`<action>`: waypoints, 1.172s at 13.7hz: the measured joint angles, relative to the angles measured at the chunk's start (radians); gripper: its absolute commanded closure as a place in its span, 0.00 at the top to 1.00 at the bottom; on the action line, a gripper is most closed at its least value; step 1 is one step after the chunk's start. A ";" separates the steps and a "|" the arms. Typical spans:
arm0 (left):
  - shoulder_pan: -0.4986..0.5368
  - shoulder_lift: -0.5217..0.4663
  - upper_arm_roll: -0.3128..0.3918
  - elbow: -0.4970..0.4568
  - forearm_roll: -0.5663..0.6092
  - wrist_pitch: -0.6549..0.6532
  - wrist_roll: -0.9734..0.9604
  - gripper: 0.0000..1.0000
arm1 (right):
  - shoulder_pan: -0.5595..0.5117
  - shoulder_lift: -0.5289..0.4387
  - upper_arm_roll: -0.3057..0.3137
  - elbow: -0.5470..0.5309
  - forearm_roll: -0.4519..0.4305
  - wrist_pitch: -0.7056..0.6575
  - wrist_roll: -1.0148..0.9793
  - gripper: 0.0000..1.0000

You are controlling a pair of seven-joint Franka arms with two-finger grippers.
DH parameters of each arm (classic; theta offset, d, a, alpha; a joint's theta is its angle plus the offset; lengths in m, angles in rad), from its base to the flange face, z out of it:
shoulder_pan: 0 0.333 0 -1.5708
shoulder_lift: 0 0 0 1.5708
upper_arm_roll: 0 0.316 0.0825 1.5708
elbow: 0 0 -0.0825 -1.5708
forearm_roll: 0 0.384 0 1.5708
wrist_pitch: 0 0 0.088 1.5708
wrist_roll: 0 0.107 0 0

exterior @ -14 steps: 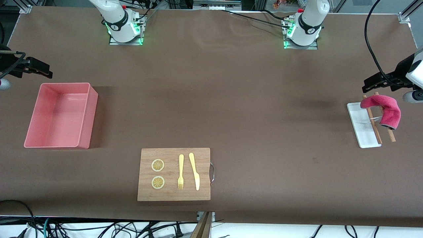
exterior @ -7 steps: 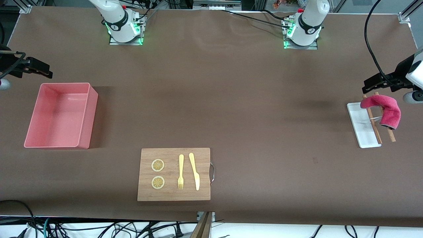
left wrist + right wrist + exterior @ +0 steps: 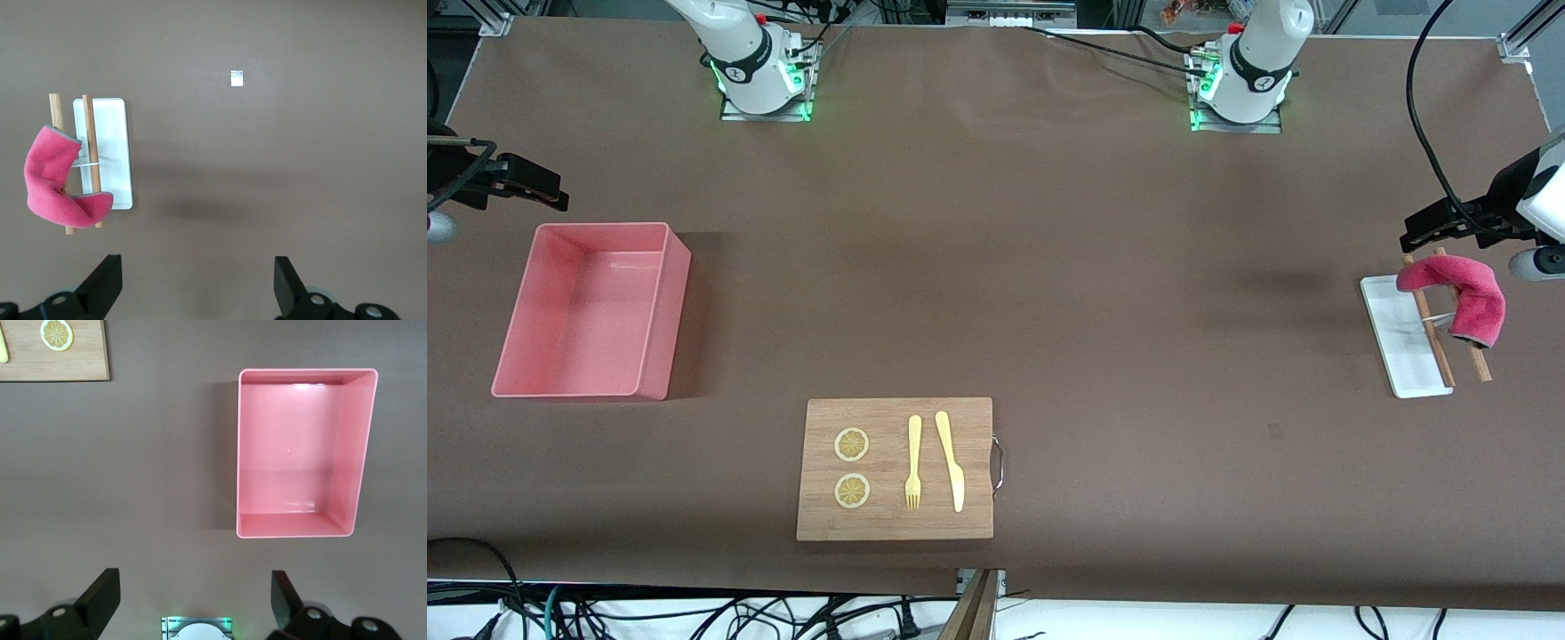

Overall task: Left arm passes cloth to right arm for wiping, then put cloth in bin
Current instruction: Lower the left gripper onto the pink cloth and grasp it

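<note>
The magenta-pink cloth (image 3: 1458, 292) hangs draped over two wooden rods (image 3: 1430, 329) that lie across a small flat white tray (image 3: 1394, 342) at the left arm's end of the table. It also shows in the left wrist view (image 3: 57, 183). My left gripper (image 3: 1432, 222) hovers open and empty beside the cloth, above the table; its own view (image 3: 198, 280) shows bare table between the fingers. The salmon-pink bin (image 3: 587, 311) stands empty at the right arm's end; it also shows in the right wrist view (image 3: 303, 450). My right gripper (image 3: 525, 188) hovers open and empty above the table beside the bin.
A wooden board (image 3: 896, 468) with a metal handle lies near the table's front edge. It carries two lemon slices (image 3: 852, 444), a yellow fork (image 3: 913, 462) and a yellow knife (image 3: 951, 460). Both arm bases stand along the back edge.
</note>
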 measured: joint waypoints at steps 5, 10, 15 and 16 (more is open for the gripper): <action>0.032 0.027 0.002 0.003 0.095 -0.043 0.000 1.00 | 0.000 0.000 0.000 0.000 0.000 0.000 0.000 1.00; 0.052 0.038 0.003 0.002 0.153 -0.068 0.015 1.00 | 0.000 0.000 0.000 0.000 0.000 0.000 0.000 1.00; 0.178 0.169 0.006 -0.001 0.240 -0.002 0.086 1.00 | 0.000 0.001 0.000 0.000 0.000 0.000 0.000 1.00; 0.207 0.196 0.006 -0.004 0.240 0.034 0.114 1.00 | 0.000 0.000 0.000 0.000 0.000 0.000 0.000 1.00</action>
